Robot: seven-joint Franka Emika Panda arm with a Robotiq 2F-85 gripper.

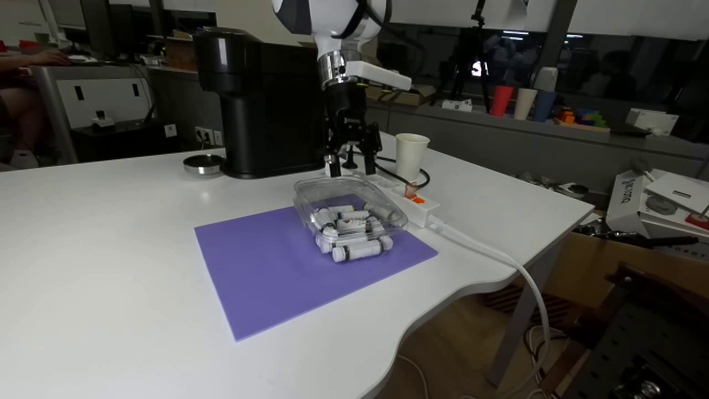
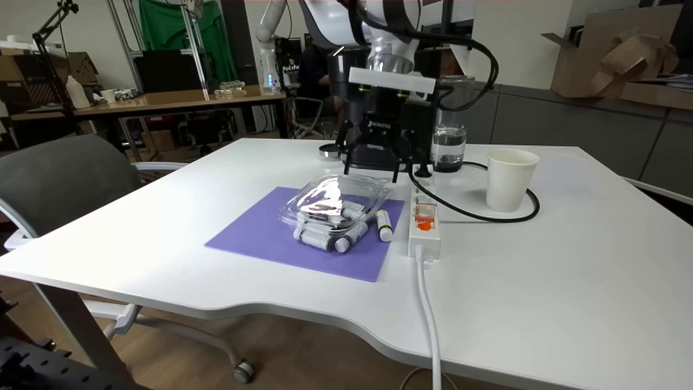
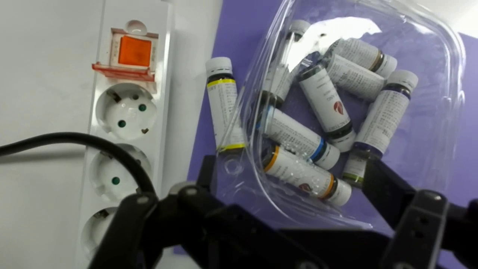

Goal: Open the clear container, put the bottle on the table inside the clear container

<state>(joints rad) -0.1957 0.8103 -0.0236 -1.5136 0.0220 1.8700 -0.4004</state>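
Note:
The clear container (image 3: 437, 123) sits on the purple mat with several white-labelled bottles in it. It also shows in both exterior views (image 1: 327, 191) (image 2: 368, 187). Its clear lid appears to lie over it; I cannot tell whether it is latched. One loose bottle (image 3: 224, 106) with yellow bands lies on the mat beside the container; it also shows in an exterior view (image 2: 384, 225). My gripper (image 3: 292, 176) is open and empty, above the container's edge, as both exterior views show (image 1: 352, 166) (image 2: 371, 171). The white table (image 2: 514, 281) lies under everything.
A white power strip (image 3: 160, 112) with a black cable runs beside the purple mat (image 2: 260, 233). A paper cup (image 2: 509, 181) stands beyond it. A black coffee machine (image 1: 266, 105), a small metal dish (image 1: 204, 164) and a glass vessel (image 2: 449, 143) stand farther back.

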